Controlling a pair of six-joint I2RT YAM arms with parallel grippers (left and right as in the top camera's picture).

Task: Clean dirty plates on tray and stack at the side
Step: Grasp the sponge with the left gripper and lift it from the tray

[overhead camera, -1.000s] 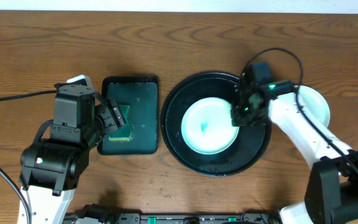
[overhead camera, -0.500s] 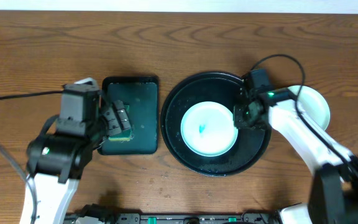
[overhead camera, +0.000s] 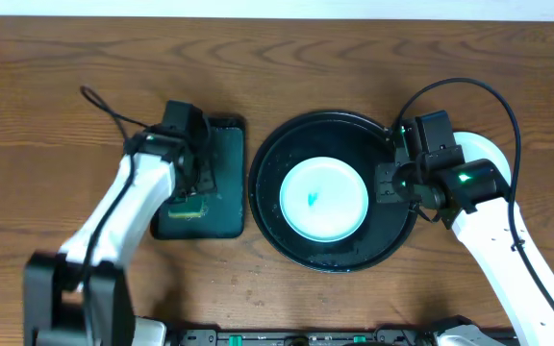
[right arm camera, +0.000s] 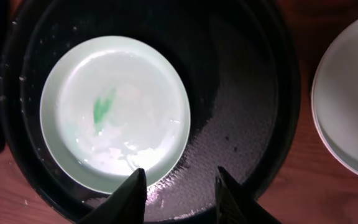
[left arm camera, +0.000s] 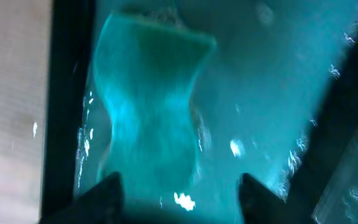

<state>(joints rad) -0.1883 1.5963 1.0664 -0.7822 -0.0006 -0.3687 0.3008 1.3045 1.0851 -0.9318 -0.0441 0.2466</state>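
One pale mint plate (overhead camera: 323,199) with a small teal smear lies in the black round tray (overhead camera: 335,135). In the right wrist view the plate (right arm camera: 115,112) is ahead and to the left of my open, empty right gripper (right arm camera: 179,186), which hovers over bare tray floor (right arm camera: 241,124). In the overhead view the right gripper (overhead camera: 390,183) is at the tray's right side. Another white plate (overhead camera: 487,159) lies on the table right of the tray, partly under my right arm; it also shows in the right wrist view (right arm camera: 353,106). My left gripper (left arm camera: 179,199) is open over a sponge (left arm camera: 151,112).
The dark green rectangular tray (overhead camera: 221,163) stands left of the black tray, with the sponge (overhead camera: 187,204) at its front left and my left gripper (overhead camera: 195,178) above it. Water drops shine on the green tray floor (left arm camera: 260,93). Bare wooden table (overhead camera: 65,77) surrounds both trays.
My left arm swung forward and now reaches down over the green tray and sponge. My right gripper drew back right from the plate's edge to the tray's right side.
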